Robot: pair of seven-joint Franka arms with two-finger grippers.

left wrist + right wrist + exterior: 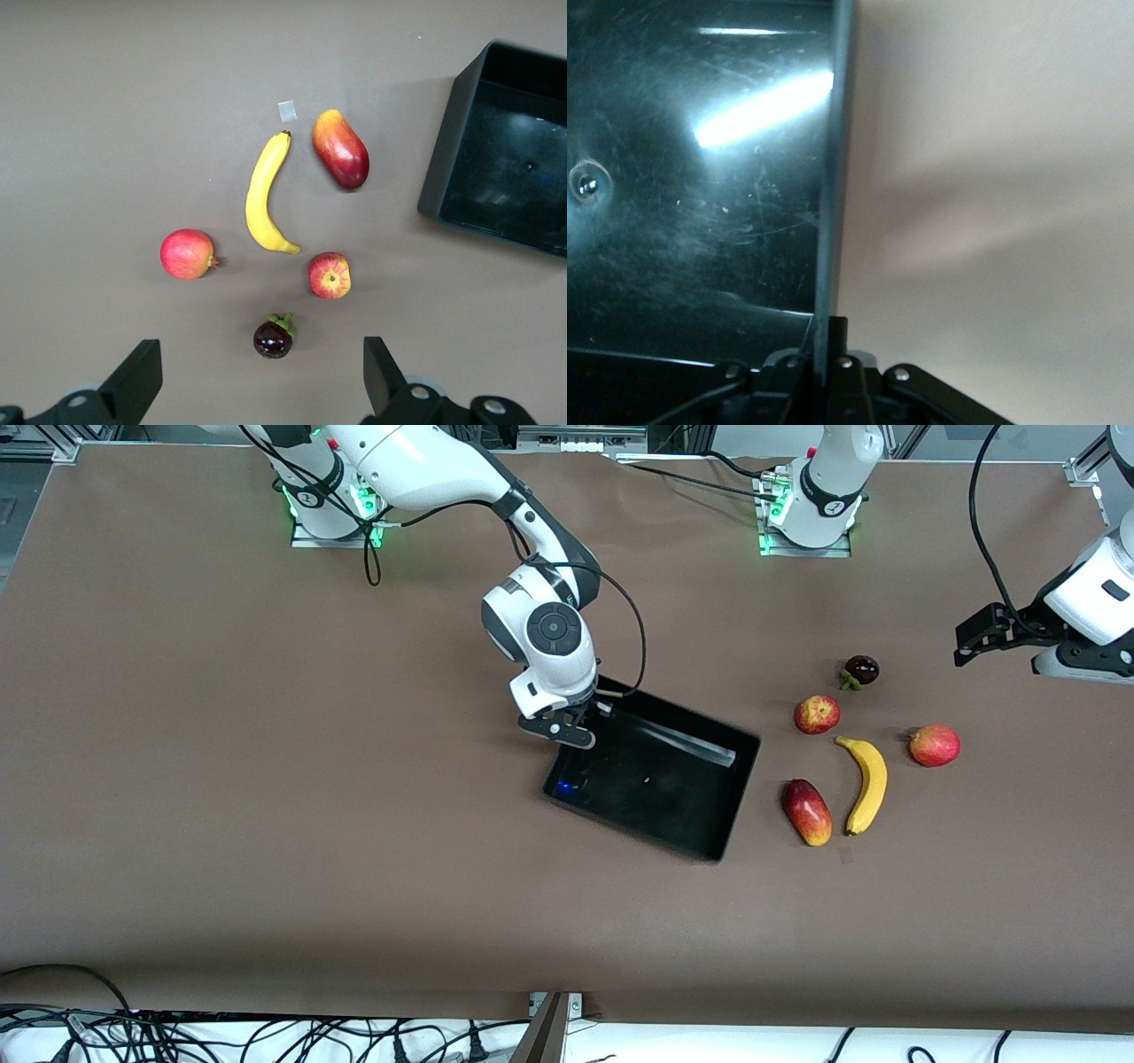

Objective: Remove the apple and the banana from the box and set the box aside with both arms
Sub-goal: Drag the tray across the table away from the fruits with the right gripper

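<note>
My right gripper [574, 726], centre of the front view, is pinched on the wall of the black rectangular open-topped plastic box [709, 819], at the wall toward the right arm's end of the desk [266, 779]. My left gripper [257, 381], fingers spread wide, hangs at the front view's right edge over bare desk near the fruit. Right of centre lie the curved yellow banana [866, 784] and the small round red apple [816, 714], apart.
</note>
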